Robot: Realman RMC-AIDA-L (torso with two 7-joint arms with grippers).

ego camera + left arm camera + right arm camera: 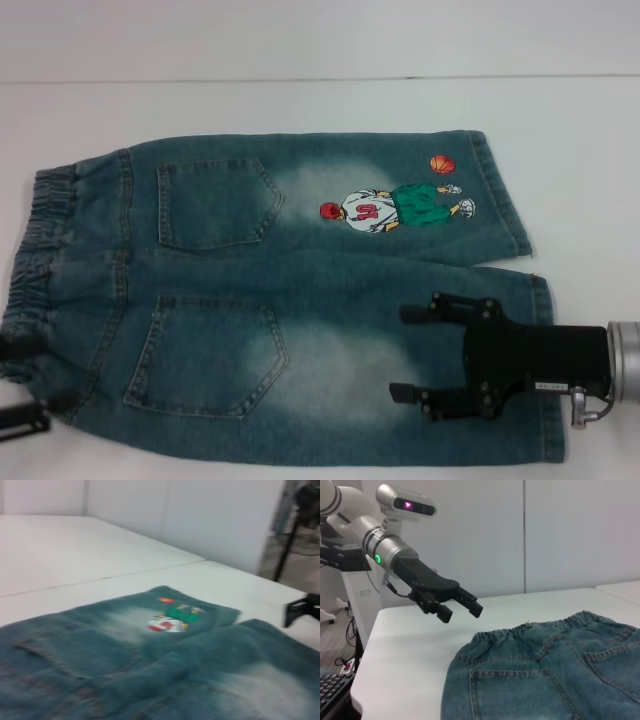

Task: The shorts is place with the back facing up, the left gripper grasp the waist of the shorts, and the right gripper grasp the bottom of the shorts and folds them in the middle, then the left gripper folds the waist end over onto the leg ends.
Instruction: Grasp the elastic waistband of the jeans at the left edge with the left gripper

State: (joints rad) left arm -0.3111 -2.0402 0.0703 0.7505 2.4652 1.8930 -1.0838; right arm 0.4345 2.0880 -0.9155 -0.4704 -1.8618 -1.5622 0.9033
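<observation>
Hovering spread wide: right gripper [407, 354] above shorts [220, 290]; left gripper [462, 610] parted near waist [40, 265]; label unreadable.

Bright, even overhead light is washing the white table [300, 100] almost flat in the head view, with little shadow showing around the shorts [290, 300] and only a faint dark fringe lying under the right gripper [415, 355]. That view is looking slightly soft overall. The left wrist view is smearing heavily: the denim [150, 675] and embroidered figure [172, 620] are blurring into patches. The right wrist view is staying sharp, the left gripper [462, 611] showing crisp with its green light [378, 558] glowing.
</observation>
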